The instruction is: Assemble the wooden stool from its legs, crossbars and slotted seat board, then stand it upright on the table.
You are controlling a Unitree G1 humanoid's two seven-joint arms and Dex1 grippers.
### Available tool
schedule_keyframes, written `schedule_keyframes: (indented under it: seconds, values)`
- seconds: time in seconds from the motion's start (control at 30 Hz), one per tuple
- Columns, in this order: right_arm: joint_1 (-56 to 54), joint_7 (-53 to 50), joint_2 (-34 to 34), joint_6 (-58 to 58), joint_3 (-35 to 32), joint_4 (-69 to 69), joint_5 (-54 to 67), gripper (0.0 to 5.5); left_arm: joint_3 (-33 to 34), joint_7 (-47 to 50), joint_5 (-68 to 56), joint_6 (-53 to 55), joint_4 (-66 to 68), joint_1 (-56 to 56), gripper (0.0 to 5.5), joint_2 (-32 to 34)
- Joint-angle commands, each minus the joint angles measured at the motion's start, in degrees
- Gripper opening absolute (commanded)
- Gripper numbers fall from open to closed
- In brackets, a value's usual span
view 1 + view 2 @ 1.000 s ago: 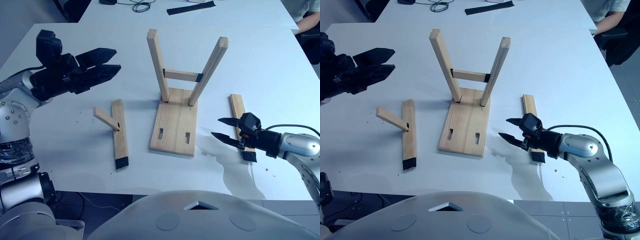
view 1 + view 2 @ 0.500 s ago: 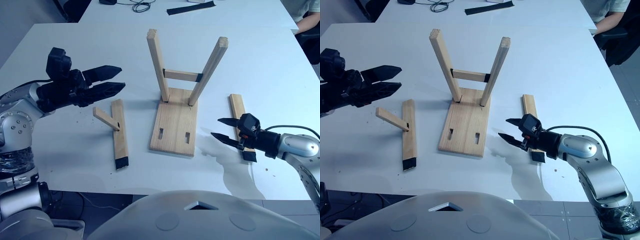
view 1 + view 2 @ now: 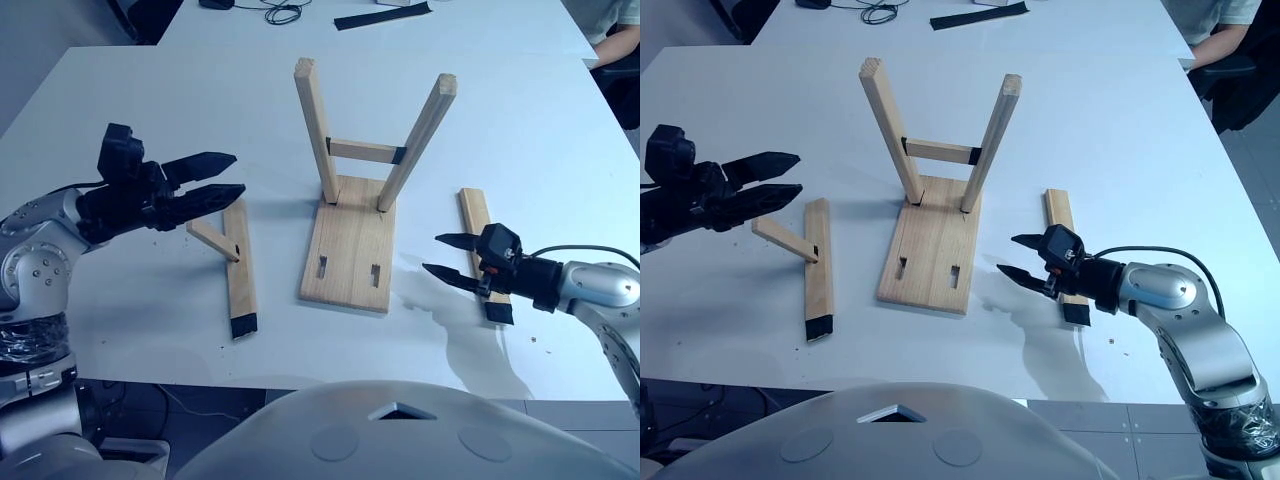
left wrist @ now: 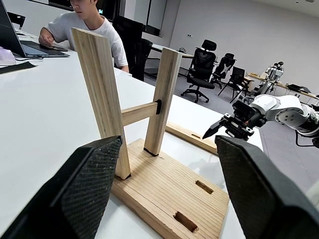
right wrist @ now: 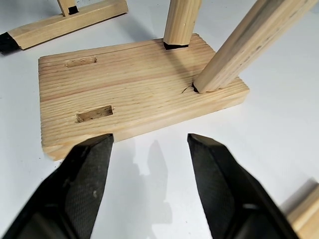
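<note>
Left gripper [image 3: 238, 172], fingers apart, hovers by the far end of the loose leg-and-crossbar piece [image 3: 238, 265], left of the seat board [image 3: 345, 250]. Best to drop square and clamp the leg mid-length. Right gripper [image 3: 431, 253] is open and empty beside the spare leg [image 3: 475, 215]. White table [image 3: 150, 90], office chairs [image 4: 203, 62] behind.

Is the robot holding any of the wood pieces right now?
No, nothing. The left gripper and right gripper are both open and empty, hovering above the table.

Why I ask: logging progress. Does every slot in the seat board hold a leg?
No, two slots in the seat board are empty; only two legs stand in it.
</note>
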Motion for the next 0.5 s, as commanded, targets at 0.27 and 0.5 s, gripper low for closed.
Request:
schedule_keyframes:
  seconds: [0.27,0.5]
  values:
    - [-1.26,1.15,-1.19,0.45,-0.51,-0.25,0.6,2.73,3.06,-0.19,-3.28,1.36,0.11,-5.68,3.45,1.24]
    - [-1.44,2.62,-1.77,0.46,0.42,0.1,0.54,2.73,-7.07,-1.4,6.26,-6.05,0.94,6.37,3.45,-6.02]
